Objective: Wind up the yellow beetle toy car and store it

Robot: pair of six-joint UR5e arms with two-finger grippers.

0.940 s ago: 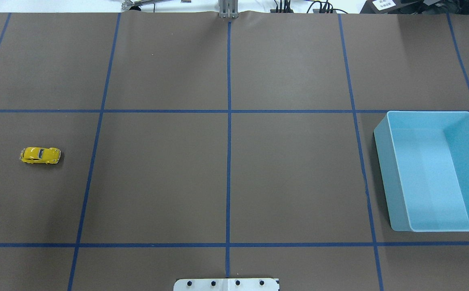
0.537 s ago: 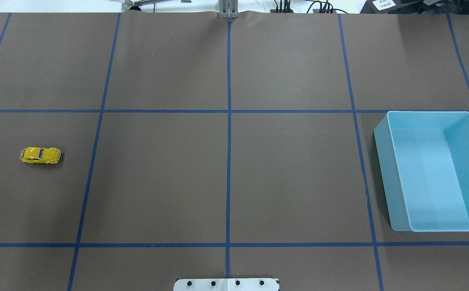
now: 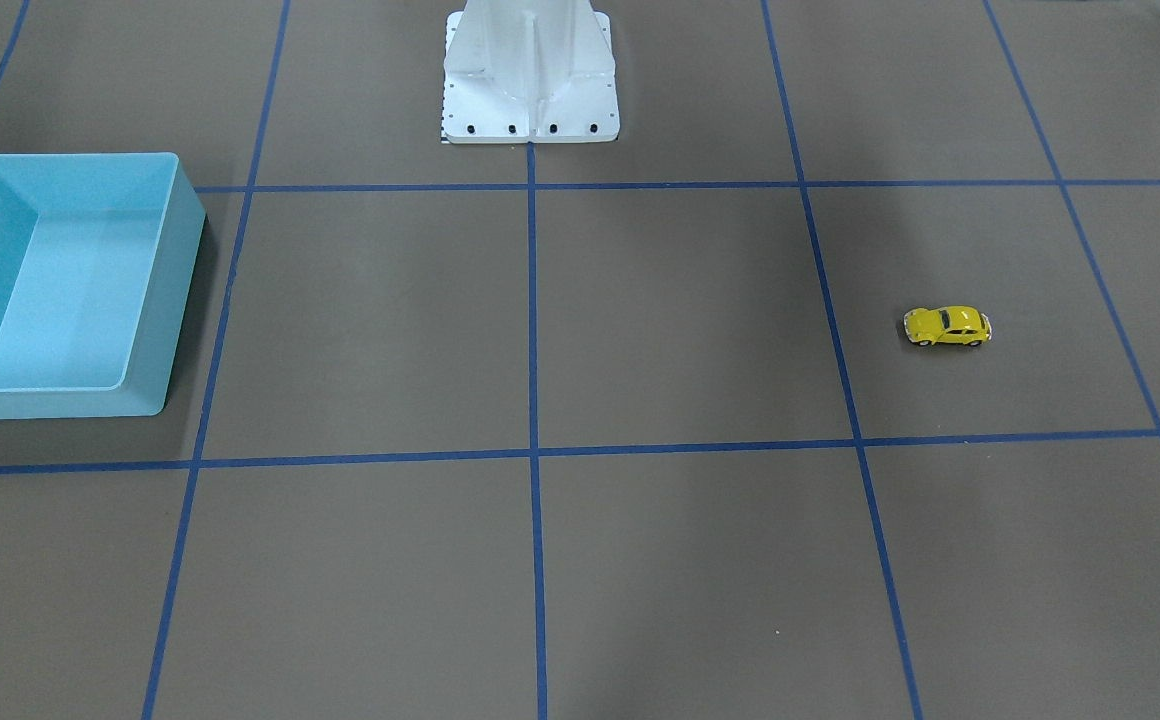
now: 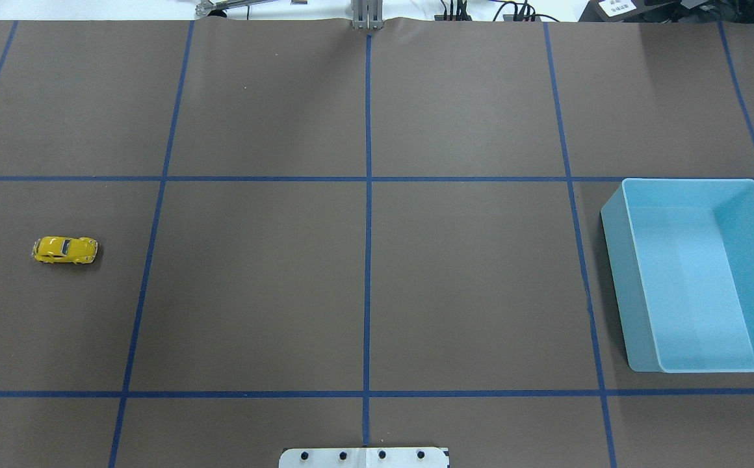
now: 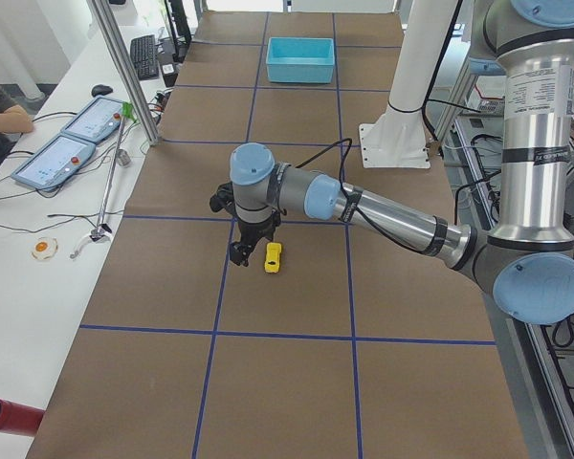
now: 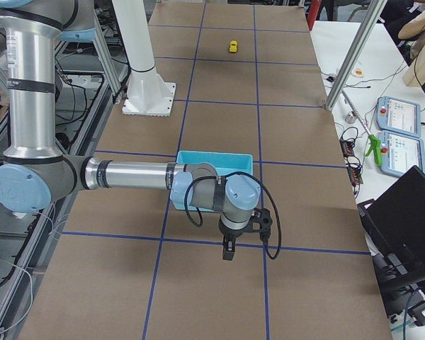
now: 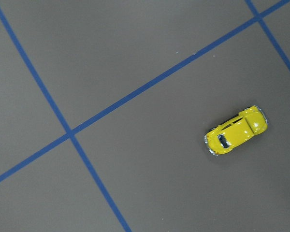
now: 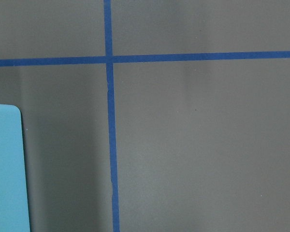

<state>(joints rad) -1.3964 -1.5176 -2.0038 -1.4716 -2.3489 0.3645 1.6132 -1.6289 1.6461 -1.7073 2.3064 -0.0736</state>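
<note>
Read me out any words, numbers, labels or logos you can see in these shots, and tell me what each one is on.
Nothing can be read in any view.
white label beyond the table's far edge: dark print, too small and blurred to read.
teach pendants on the side bench: screens too small to read.
yellow beetle toy car: no markings show.
blue bin: no label shows.
</note>
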